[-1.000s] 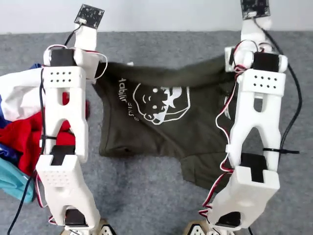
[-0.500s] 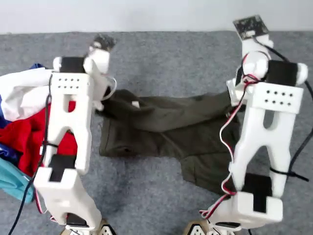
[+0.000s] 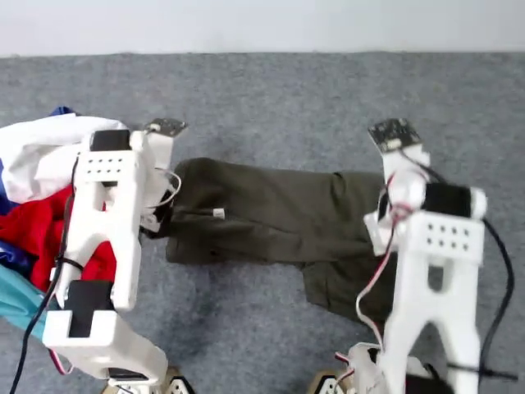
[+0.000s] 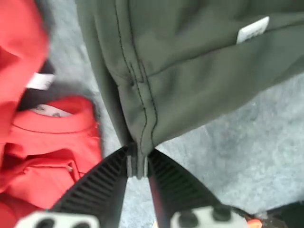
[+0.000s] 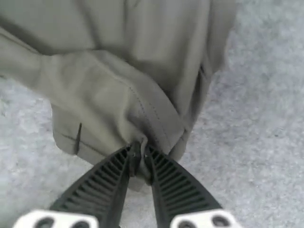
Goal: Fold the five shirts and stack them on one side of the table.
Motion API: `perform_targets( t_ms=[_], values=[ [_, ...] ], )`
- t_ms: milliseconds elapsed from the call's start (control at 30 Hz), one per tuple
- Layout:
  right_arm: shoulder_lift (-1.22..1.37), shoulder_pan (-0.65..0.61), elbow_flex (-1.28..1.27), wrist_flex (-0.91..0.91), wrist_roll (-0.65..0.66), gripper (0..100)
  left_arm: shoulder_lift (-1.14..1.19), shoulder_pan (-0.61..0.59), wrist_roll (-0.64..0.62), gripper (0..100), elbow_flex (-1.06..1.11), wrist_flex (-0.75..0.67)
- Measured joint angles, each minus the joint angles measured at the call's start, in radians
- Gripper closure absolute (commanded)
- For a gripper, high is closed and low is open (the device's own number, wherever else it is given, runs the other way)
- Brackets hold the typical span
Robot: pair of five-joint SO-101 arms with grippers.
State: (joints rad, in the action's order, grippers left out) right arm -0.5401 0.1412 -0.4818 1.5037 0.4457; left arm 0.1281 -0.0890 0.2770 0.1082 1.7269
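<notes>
Examiner: Firstly, where is the olive shirt (image 3: 271, 217) recorded?

Inspector: It is recorded lying across the middle of the grey tabletop (image 3: 287, 98), stretched between the two arms and doubled over on itself into a long band. A small white label (image 4: 252, 29) is seen on it near the left arm (image 3: 102, 205). One part of the cloth is noted sticking out toward the near edge, beside the right arm (image 3: 435, 271).

Examiner: How are the left jaws found?

Inspector: They are found closed on a stitched edge of the olive shirt. The cloth is pinched between the ribbed pads (image 4: 95, 185), and almost no gap is left.

Examiner: And the right jaws?

Inspector: They are likewise found closed tight, with a gathered fold at the shirt's opposite end clamped between them.

Examiner: What else is logged?

Inspector: A heap of unfolded shirts is logged on the left arm's outer side. A white shirt (image 3: 37, 156) is placed farthest back, a red shirt (image 3: 29, 230) is seen under and in front of it, and a teal shirt (image 3: 16, 300) is noted nearest the front edge. In the left wrist view the red shirt is observed just beside the held edge of the olive shirt.
</notes>
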Motion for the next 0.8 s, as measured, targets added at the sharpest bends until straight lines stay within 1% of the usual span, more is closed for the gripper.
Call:
perform_targets(
  t_ms=[100, 267, 467, 533, 600, 700, 800],
  values=[
    [-0.077, 0.04, -0.081, -0.046, 0.051, 98.6, 0.0, 0.034, 0.003, 98, 0.035, -0.002],
    [-0.143, 0.074, -0.198, -0.064, 0.121, 98.4, 0.0, 0.106, 0.003, 98, 0.057, 0.0],
    [-0.175, 0.075, -0.259, -0.066, 0.157, 97.9, 0.0, 0.104, 0.003, 97, 0.058, 0.0],
    [-0.183, 0.075, -0.276, -0.066, 0.158, 93.4, 0.0, 0.104, 0.003, 94, 0.058, 0.0],
    [-0.192, 0.075, -0.281, -0.052, 0.158, 85.7, 0.0, 0.091, 0.003, 92, 0.058, 0.0],
    [-0.209, 0.075, -0.282, -0.002, 0.161, 76.2, -0.008, 0.084, 0.003, 91, 0.058, 0.0],
    [-0.244, 0.075, -0.282, 0.037, 0.163, 71.3, -0.011, 0.086, 0.003, 91, 0.058, 0.0]
  ],
)
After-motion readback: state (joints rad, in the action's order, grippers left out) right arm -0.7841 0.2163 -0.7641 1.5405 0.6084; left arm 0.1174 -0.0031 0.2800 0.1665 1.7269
